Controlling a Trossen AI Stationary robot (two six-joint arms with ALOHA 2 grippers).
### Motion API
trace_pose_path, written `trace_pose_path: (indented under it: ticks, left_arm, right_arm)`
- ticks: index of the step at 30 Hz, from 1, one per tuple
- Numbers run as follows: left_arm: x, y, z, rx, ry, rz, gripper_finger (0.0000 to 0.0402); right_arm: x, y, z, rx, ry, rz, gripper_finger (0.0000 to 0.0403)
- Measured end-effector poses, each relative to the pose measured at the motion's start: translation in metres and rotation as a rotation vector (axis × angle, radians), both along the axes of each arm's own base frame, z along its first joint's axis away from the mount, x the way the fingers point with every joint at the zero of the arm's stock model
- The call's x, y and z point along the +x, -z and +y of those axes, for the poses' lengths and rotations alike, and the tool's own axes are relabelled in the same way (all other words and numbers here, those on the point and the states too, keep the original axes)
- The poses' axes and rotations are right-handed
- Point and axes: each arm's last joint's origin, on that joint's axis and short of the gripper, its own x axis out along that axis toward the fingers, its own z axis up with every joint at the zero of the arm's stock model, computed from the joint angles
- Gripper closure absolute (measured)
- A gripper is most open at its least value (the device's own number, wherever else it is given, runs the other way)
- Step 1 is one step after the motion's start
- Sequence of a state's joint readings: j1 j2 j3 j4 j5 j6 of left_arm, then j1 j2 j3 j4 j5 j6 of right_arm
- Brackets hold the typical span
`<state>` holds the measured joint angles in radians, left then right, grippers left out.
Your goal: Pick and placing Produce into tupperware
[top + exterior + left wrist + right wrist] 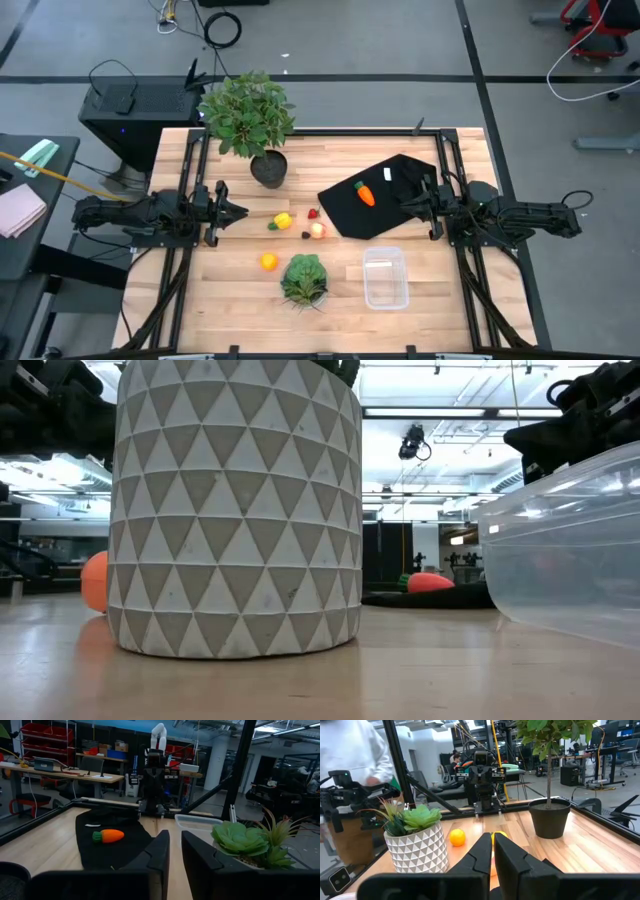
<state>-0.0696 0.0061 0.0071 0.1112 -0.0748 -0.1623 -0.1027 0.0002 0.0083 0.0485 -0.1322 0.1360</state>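
The orange carrot (pixel 365 193) (pixel 109 836) lies on a black cloth. The yellow piece (pixel 283 220), tiny red piece (pixel 313 212), pale peach ball (pixel 318 231) and orange ball (pixel 268 262) (pixel 457 837) rest apart on the wood. The clear tupperware (pixel 385 278) (pixel 570 550) stands open-topped near the table's near edge. My left gripper (pixel 237 212) (pixel 175 852) is slightly open, hovering left of the yellow piece. My right gripper (pixel 405 205) (pixel 492 852) is shut, over the cloth's right part, right of the carrot. Neither touches anything.
A leafy green head in a triangle-patterned pot (pixel 304 278) (pixel 240 510) stands left of the tupperware. A big potted plant (pixel 268 168) sits toward the far edge. The black cloth (pixel 400 205) covers the right-centre. A person's white sleeve (pixel 350 750) shows beyond the table.
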Motion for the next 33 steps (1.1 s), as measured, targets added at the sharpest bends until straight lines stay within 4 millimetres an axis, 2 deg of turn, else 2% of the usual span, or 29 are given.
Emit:
trace_pose_path:
  ticks: [33]
  left_arm:
    - [-0.0001, -0.0005, 0.0000, -0.011, 0.001, -0.005, 0.0344]
  right_arm:
    - [0.0000, 0.0001, 0.0000, 0.000, 0.000, 0.000, 0.0376]
